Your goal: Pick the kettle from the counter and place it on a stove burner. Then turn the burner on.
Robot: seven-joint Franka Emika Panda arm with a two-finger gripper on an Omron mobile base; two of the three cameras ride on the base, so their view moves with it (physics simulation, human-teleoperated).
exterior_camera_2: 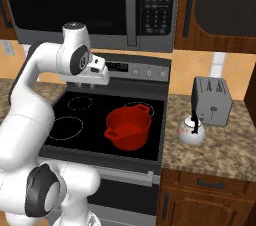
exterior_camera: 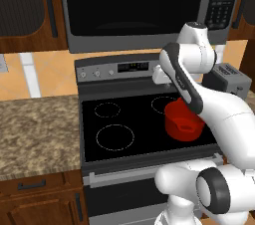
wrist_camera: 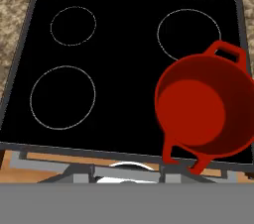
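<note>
Claw [exterior_camera_2: 89,86] high over cooktop [wrist_camera: 124,20], grip state unclear, red pot [wrist_camera: 203,106] below it, kettle [exterior_camera_2: 191,131] far right on counter [exterior_camera_2: 220,145]

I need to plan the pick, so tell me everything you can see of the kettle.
The kettle is small, round and white with faint reddish marks, glossy like ceramic or enamel. A black arched handle rises over it, with a dark knob on the lid beneath. It stands upright on the granite counter right of the cooktop, just in front of the grey toaster; whether they touch I cannot tell. Nothing grips it. The red pot is apart from it, on the cooktop.
</note>
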